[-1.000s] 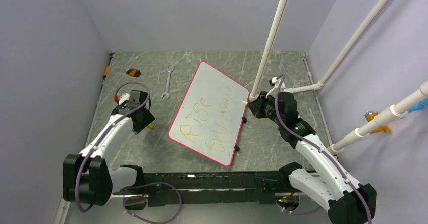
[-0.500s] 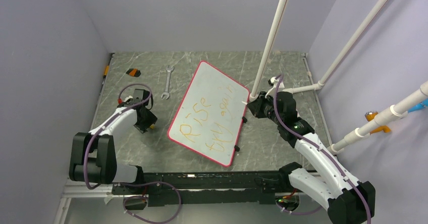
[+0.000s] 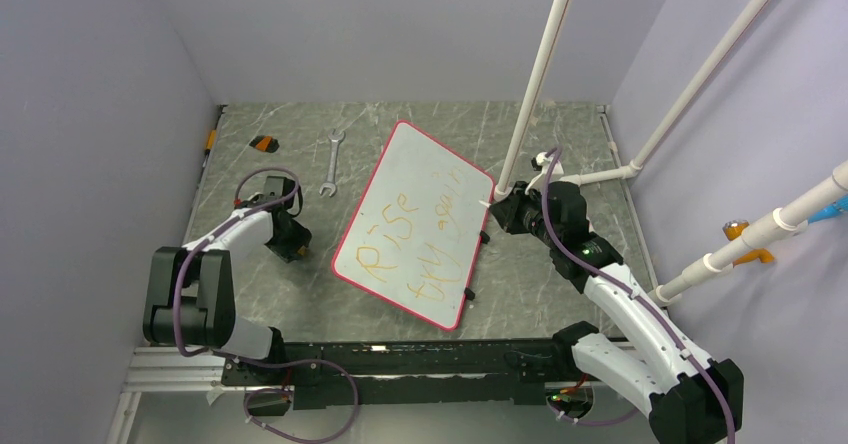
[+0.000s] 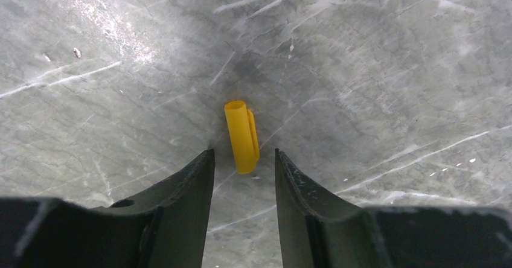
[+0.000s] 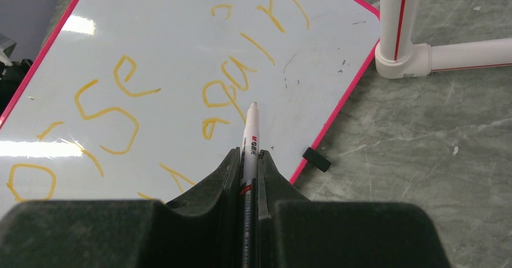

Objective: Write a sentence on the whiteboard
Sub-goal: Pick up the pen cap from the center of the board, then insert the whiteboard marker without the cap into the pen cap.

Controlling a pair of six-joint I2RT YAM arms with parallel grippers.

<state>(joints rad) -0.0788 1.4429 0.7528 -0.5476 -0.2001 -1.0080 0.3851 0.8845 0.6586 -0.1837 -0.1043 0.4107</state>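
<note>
Against a second ago, the left gripper [image 3: 293, 247] has drawn down and slightly nearer the board's left edge; the right arm, the board and the loose items lie as they did. In the left wrist view the left gripper [image 4: 243, 154] has its jaws apart and grips nothing, and a small yellow cap [image 4: 243, 136] lies on the table [image 3: 280, 299] just past the fingertips, in line with the gap and touching neither finger. The right gripper [image 5: 247, 156] is clamped on a slim white marker pen [image 5: 250, 132] whose tip points out over the board's right part, near the last word. The whiteboard [image 3: 420, 164] lies flat at the centre of the table, turned at a slant, with the sentence [image 3: 412, 232] in orange-yellow letters running up its length. Black clips [image 5: 316, 159] stick out of its right rim. A white pipe [image 3: 540, 64] stands just beside the board's upper right corner, close to the right gripper. A wrench [image 3: 331, 162] lies near the upper left rim, apart from it. Bare table shows between the left gripper and the board's left rim, and below the board toward the arm bases
</note>
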